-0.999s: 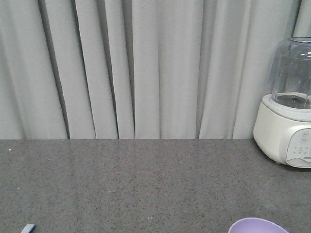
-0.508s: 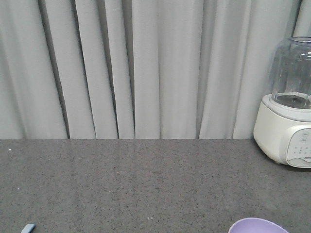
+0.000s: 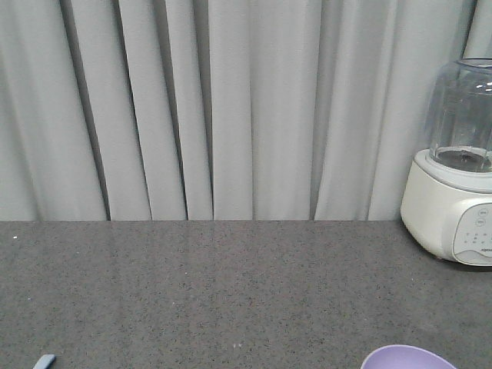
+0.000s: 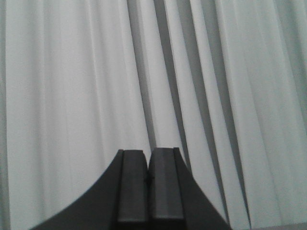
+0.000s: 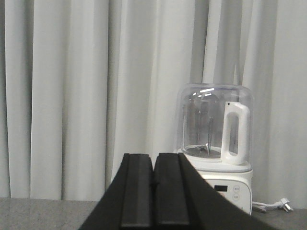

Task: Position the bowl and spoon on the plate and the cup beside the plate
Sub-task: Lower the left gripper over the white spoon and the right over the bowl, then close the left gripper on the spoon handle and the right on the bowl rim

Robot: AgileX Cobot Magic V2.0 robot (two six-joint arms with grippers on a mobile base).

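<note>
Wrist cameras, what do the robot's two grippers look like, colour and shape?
Both look alike. The left gripper has two matte black fingers, flat and rectangular with squared tips, on a black body that flares outward in a curve toward the bottom of the view. The right gripper is the same. No cables, markings or arm links show.

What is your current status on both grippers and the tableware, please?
Left gripper shut, empty, facing pale grey curtain. Right gripper shut, empty, facing white blender. Round lavender plastic bowl untouched on grey counter. Cup not in view.
</note>
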